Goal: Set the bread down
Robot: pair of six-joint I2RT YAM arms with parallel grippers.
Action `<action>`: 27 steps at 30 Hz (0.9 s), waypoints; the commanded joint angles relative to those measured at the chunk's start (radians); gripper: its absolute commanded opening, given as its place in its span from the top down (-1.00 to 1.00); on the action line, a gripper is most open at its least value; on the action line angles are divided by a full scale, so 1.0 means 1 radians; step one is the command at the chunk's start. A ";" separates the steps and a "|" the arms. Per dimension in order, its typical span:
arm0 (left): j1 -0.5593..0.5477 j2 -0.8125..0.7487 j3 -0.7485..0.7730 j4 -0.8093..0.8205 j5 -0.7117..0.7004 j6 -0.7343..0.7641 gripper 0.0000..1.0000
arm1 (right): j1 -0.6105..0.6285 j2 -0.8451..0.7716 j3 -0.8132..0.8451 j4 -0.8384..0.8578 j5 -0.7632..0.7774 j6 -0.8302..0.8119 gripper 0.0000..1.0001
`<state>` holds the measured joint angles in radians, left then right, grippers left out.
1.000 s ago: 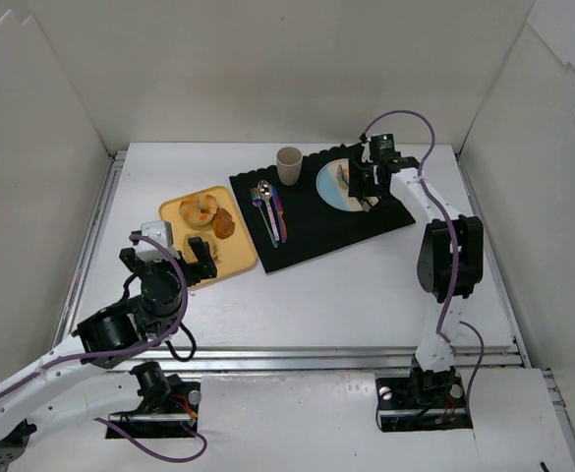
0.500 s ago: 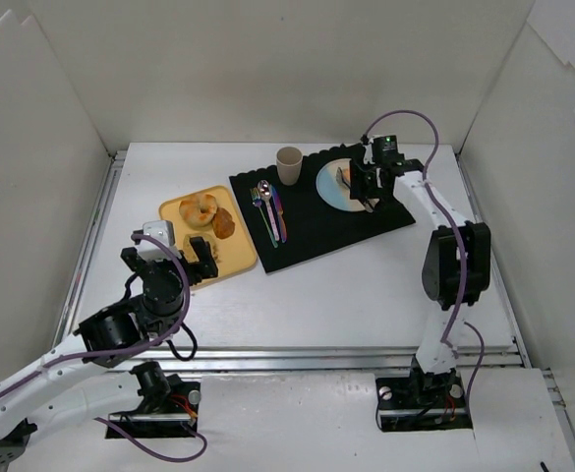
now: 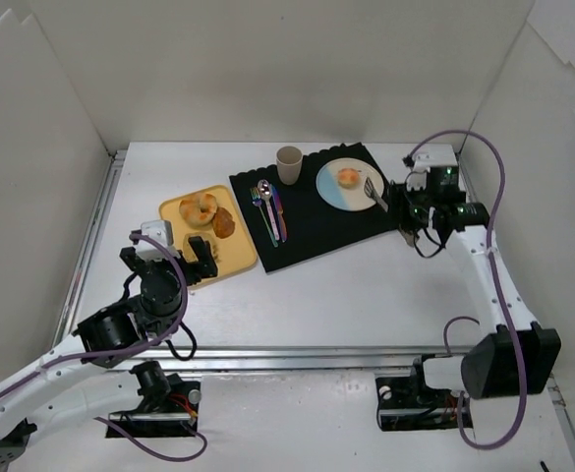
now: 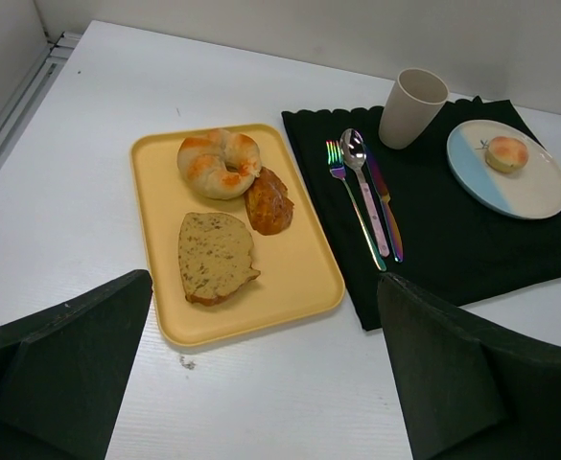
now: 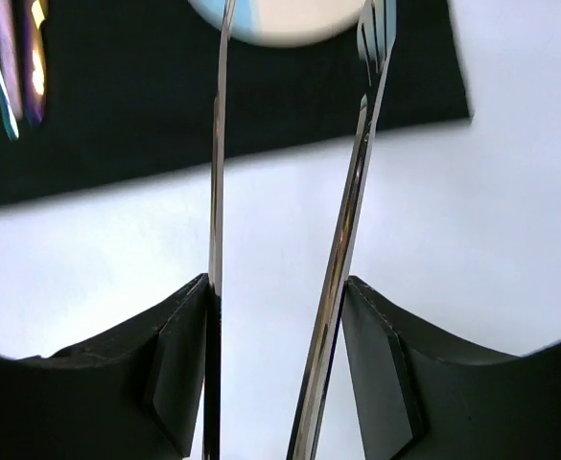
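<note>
The bread (image 3: 349,177) is a small round golden bun lying on the round white-and-blue plate (image 3: 336,192); it also shows in the left wrist view (image 4: 507,153). My right gripper (image 3: 408,208) is to the right of the plate and holds metal tongs (image 3: 374,191). In the right wrist view the tongs' two arms (image 5: 349,220) stand spread apart and empty between my fingers (image 5: 381,364), tips at the plate's rim (image 5: 280,19). My left gripper (image 3: 174,261) is open and empty at the near edge of the yellow tray (image 4: 299,278).
The tray holds a ring-shaped pastry (image 4: 219,163), a dark brown oval piece (image 4: 268,201) and a bread slice (image 4: 215,257). On the black mat (image 3: 316,221) lie a fork, spoon and knife (image 3: 268,209), with a beige cup (image 3: 289,164) behind them. White walls enclose the table.
My right arm has pulled back from over the plate to the right with the tongs. The bread now lies uncovered on the plate. The left arm has not moved.
</note>
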<state>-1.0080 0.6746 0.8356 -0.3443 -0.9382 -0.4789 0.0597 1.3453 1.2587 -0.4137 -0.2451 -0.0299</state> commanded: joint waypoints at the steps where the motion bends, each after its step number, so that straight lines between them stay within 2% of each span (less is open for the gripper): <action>1: -0.006 -0.006 0.002 0.065 0.024 0.016 -0.99 | 0.012 -0.113 -0.131 -0.089 0.016 -0.079 -0.01; 3: -0.006 -0.012 -0.007 0.085 0.051 0.025 -0.99 | 0.022 -0.211 -0.289 -0.033 0.010 -0.123 0.00; 5: -0.006 -0.010 -0.007 0.094 0.067 0.033 -0.99 | 0.077 -0.251 -0.324 -0.028 0.027 -0.130 0.03; 7: -0.006 -0.006 -0.001 0.091 0.087 0.031 -0.99 | 0.081 -0.293 -0.344 -0.027 0.000 -0.166 0.04; 10: -0.015 -0.007 -0.001 0.088 0.099 0.029 -0.99 | 0.077 -0.331 -0.325 -0.112 0.062 -0.220 0.00; 13: -0.015 -0.020 -0.001 0.088 0.104 0.029 -0.99 | 0.112 -0.319 -0.326 -0.131 0.168 -0.260 -0.06; 20: -0.015 -0.041 -0.013 0.100 0.102 0.034 -0.99 | 0.160 -0.118 -0.285 -0.188 0.132 -0.311 -0.04; 27: -0.015 -0.023 -0.007 0.097 0.096 0.034 -0.99 | 0.198 -0.109 -0.317 -0.188 0.223 -0.308 -0.05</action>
<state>-1.0195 0.6331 0.8204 -0.3019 -0.8352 -0.4557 0.2432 1.2507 0.9348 -0.5884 -0.0902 -0.3237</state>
